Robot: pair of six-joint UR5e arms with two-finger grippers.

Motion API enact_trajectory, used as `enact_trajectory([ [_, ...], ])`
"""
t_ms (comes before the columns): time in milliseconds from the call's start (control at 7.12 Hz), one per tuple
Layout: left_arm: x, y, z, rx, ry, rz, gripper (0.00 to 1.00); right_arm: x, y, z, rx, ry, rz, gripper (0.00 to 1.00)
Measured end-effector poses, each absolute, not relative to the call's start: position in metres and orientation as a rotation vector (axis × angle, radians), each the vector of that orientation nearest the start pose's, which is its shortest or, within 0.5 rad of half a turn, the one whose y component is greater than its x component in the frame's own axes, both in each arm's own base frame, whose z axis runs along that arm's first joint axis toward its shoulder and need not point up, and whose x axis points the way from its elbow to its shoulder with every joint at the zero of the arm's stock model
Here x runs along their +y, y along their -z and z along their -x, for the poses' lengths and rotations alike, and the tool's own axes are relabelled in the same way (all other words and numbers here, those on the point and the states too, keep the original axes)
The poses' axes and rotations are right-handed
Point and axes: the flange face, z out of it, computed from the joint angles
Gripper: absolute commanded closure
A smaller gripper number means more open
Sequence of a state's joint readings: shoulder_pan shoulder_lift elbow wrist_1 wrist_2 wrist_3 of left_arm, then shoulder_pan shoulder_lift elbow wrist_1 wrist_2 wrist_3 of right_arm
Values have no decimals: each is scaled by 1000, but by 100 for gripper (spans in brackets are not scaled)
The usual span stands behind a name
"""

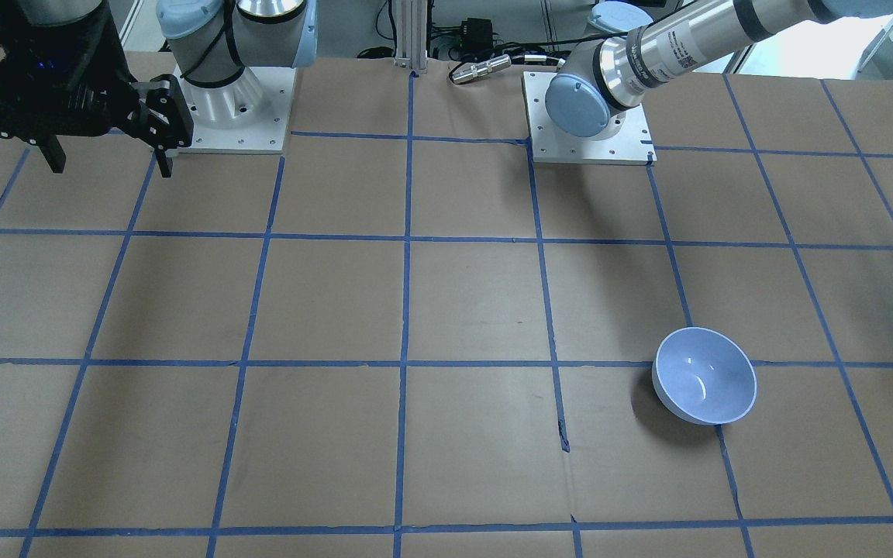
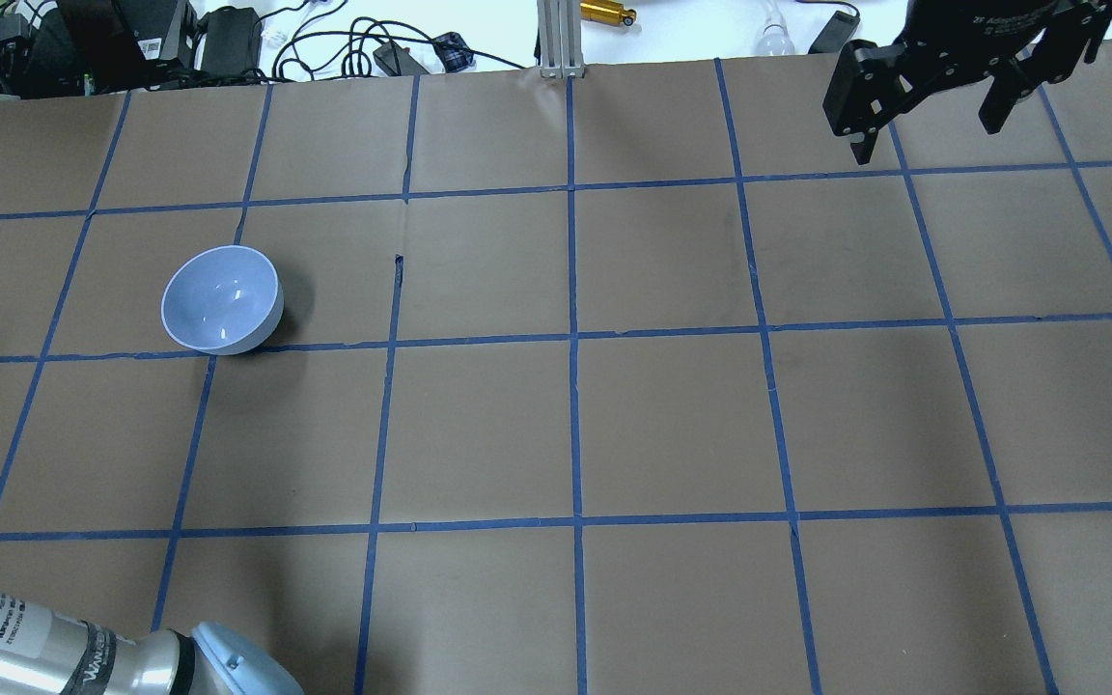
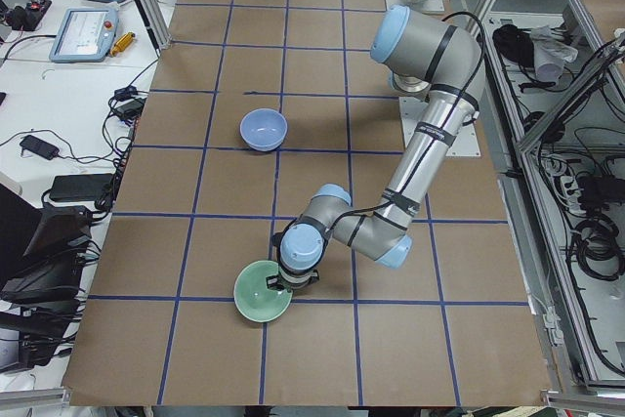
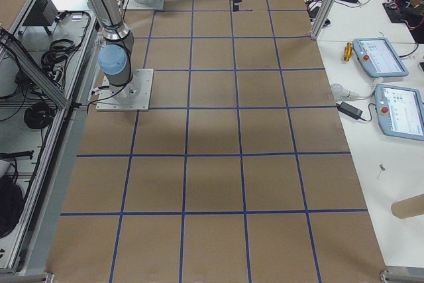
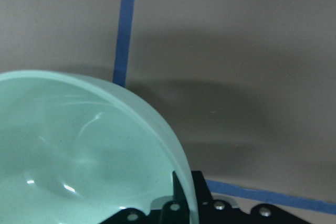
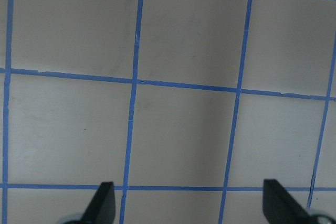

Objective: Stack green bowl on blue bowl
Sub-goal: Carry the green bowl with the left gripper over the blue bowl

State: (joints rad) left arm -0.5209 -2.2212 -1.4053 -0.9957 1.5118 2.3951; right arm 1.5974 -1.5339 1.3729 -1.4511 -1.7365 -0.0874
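Observation:
The green bowl [image 3: 260,295] sits near the table's left end, in the exterior left view. It fills the lower left of the left wrist view [image 5: 79,150]. My left gripper [image 3: 291,278] is at the bowl's rim, with the rim between the jaws [image 5: 185,195], shut on it. The blue bowl [image 2: 221,299] stands upright and alone on the brown table, also in the front-facing view [image 1: 704,376] and the exterior left view [image 3: 264,129]. My right gripper [image 2: 928,140] hangs open and empty far from both bowls [image 1: 109,167], its fingers wide apart in its wrist view [image 6: 189,186].
The table is brown paper with a blue tape grid. Two arm bases [image 1: 233,108] [image 1: 590,128] stand at the robot's edge. An aluminium post [image 2: 556,39] and cables lie at the far edge. Tablets [image 3: 83,34] rest on a side table.

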Motion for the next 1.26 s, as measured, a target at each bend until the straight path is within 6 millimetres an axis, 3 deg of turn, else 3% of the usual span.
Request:
enact_trajectory([
  [281,-484,-253,-526,2450,81,-1851,100,-503,-556,-130,3303,60,183,0],
  [421,-501,-272,-496,2470,72,-1862,100,-503,-556,-130,3303,60,183,0],
  [843,-555,-346,-380,2489,31,-1852,100,-503,-556,-131,3303,60,183,0],
  [1264,-594,-383,-239,2608,-36,-1777,100,-503,-556,-130,3303,60,182,0],
])
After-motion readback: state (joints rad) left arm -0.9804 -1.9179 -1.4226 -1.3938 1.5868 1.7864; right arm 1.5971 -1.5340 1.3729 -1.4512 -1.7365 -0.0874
